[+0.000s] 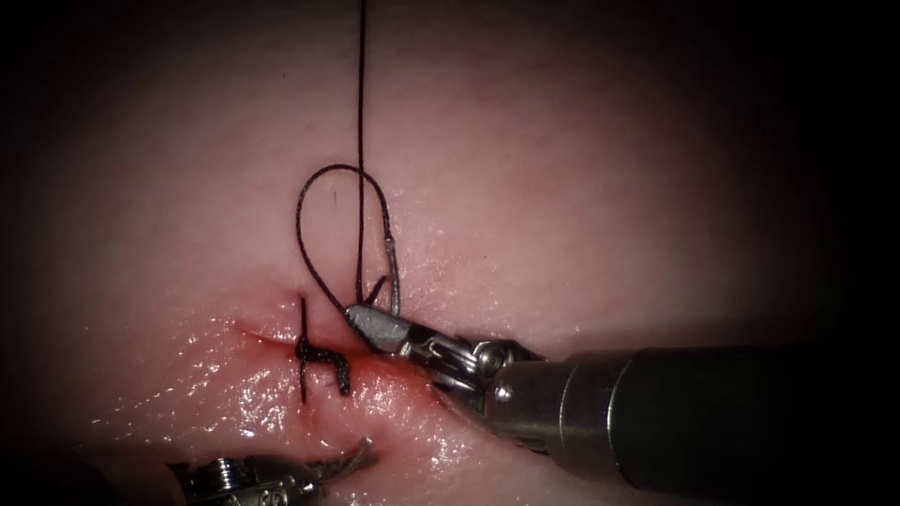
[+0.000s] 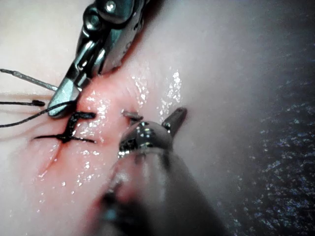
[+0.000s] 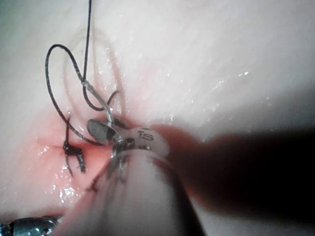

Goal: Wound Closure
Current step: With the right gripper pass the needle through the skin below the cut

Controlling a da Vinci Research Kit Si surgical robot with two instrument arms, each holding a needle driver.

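The tissue [image 1: 581,187] carries a short cut [image 1: 262,335] with red fluid along it and one knotted stitch [image 1: 319,356] across it. The right tool [image 1: 370,320] lies just right of the stitch, jaws shut on the curved needle [image 1: 393,276]. The needle's tail end rises from the jaws; its point is hidden beneath them, so I cannot tell if it is in the tissue. Thread [image 1: 305,225] loops from the tail round to the jaws, and another strand [image 1: 361,112] runs straight up. The left tool [image 1: 352,461] sits near the front edge, jaws open and holding nothing, as the left wrist view confirms [image 2: 152,116].
The right tool's thick shaft [image 1: 675,412] covers the tissue to the right of the cut. Two cut thread ends [image 1: 303,379] stick out from the stitch. Wet, glistening tissue [image 1: 253,398] lies between the stitch and the left tool.
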